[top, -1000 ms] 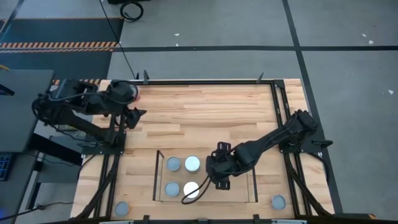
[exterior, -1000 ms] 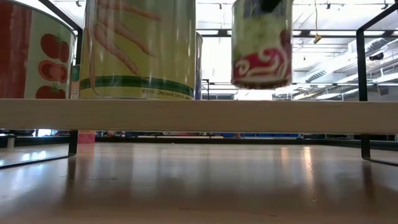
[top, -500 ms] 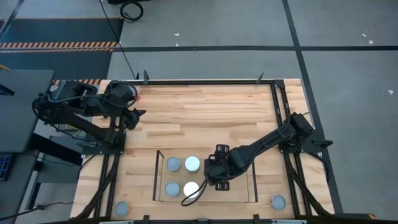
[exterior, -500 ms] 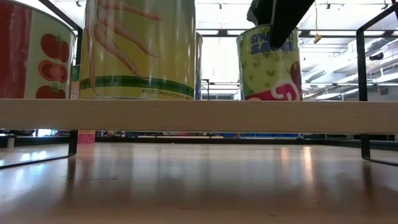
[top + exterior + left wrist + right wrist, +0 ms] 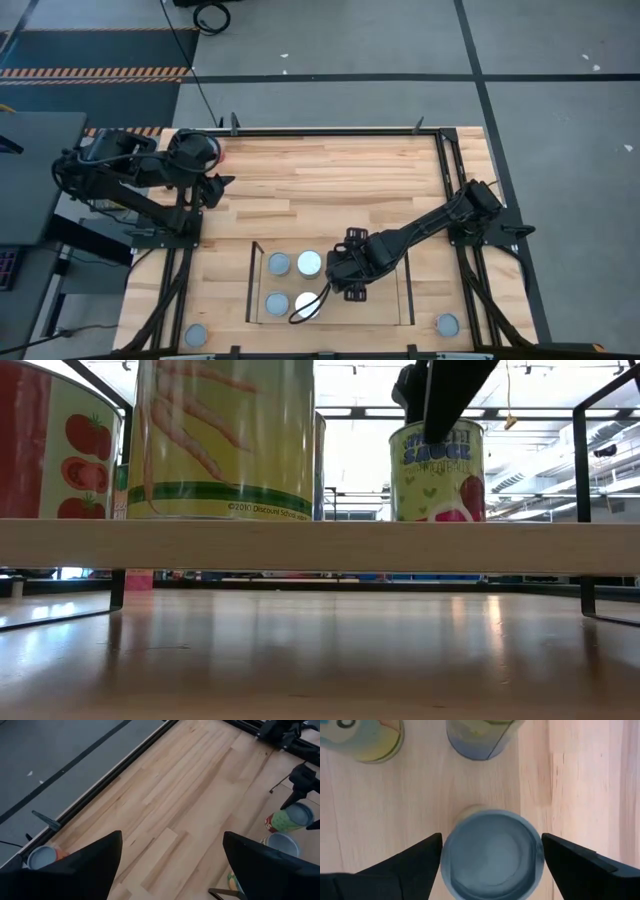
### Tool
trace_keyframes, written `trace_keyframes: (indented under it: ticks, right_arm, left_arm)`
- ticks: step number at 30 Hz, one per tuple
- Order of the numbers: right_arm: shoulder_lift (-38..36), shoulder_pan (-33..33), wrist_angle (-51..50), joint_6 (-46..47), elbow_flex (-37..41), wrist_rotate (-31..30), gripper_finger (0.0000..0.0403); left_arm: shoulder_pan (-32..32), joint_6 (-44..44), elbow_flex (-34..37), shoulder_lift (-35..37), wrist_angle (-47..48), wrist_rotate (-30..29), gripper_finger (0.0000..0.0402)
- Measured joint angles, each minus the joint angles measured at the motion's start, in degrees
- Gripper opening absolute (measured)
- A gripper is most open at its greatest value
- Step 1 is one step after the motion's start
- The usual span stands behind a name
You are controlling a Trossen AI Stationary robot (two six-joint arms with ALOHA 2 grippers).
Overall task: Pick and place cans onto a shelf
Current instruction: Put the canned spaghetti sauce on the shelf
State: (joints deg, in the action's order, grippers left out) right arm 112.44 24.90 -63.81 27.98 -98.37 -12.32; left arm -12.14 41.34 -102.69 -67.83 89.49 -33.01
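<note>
The shelf (image 5: 385, 310) stands near the table's front edge. Several cans stand on its left half, among them a carrot can (image 5: 225, 440) and a tomato can (image 5: 55, 455). A green-labelled sauce can (image 5: 437, 475) with a grey-blue top (image 5: 492, 855) stands upright on the shelf, to the right of them. My right gripper (image 5: 350, 285) hangs over it, pointing down. Its open fingers stand on either side of the can's top. My left gripper (image 5: 218, 185) waits open above the table's far left, with nothing between its fingers. My right gripper has one finger (image 5: 420, 862) on each side of the sauce can's top rim (image 5: 445, 855), coming from above. The fingertips lie right at the rim, and I cannot tell whether they touch it. The can stands by its base on the shelf.
Loose cans stand on the table at the near left (image 5: 196, 335), at the near right (image 5: 446, 324), and at the far left by the left arm (image 5: 218, 153). The shelf's right end is bare wood. Dark frame uprights (image 5: 582, 510) stand at its ends.
My right gripper has gone down with the sauce can. A second ago the can hung clear above the shelf. Half a second ago it was low and a little tilted. Now it stands upright on the shelf board. The left arm has kept still.
</note>
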Motion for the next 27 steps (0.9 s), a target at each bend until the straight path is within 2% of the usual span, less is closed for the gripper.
trace_keyframes:
  ticks: [9, 18, 27]
  right_arm:
    - [0.0, -0.1, 0.8, -1.1, 0.0, 0.5, 0.0342]
    - [0.0, -1.2, 1.7, -2.7, 0.0, 0.4, 0.0292]
    - [-0.1, -1.6, 2.5, -4.0, 0.0, 2.7, 0.0307]
  left_arm:
    - [0.0, 0.0, 0.0, 0.0, 0.0, -0.9, 0.0352]
    - [0.0, 0.0, 0.0, 0.0, 0.0, -1.8, 0.0352]
    - [0.0, -0.1, 0.0, 0.0, 0.0, -1.9, 0.0352]
